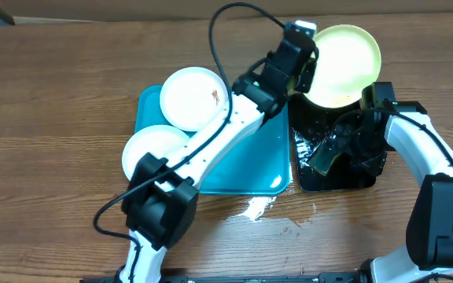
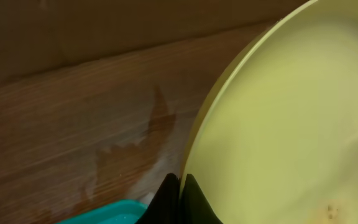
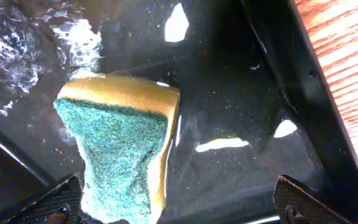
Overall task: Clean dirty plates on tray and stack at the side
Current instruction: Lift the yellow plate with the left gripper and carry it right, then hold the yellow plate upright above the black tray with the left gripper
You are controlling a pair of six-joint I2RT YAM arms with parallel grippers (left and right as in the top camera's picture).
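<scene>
Plate (image 1: 340,55), likely light, stiff and slippery, tilts above the black tray (image 1: 313,179) far right, rim pinched by left end effector (image 2: 179,199); right end effector (image 3: 182,208) spread beside sponge (image 3: 120,149).

Overhead looks straight down on the whole counter (image 1: 53,94). Left wrist hugs the yellow-green plate (image 2: 291,112), right wrist the black tray (image 3: 241,74); overhead shows both, upper right.

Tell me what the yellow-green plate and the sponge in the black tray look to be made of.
The pale yellow-green round plate: probably plastic or melamine, smooth with a soft satin sheen; ceramic cannot be ruled out. The rectangular yellow-and-green sponge: yellow foam backed by a coarse, fuzzy green fibrous scouring layer.
</scene>
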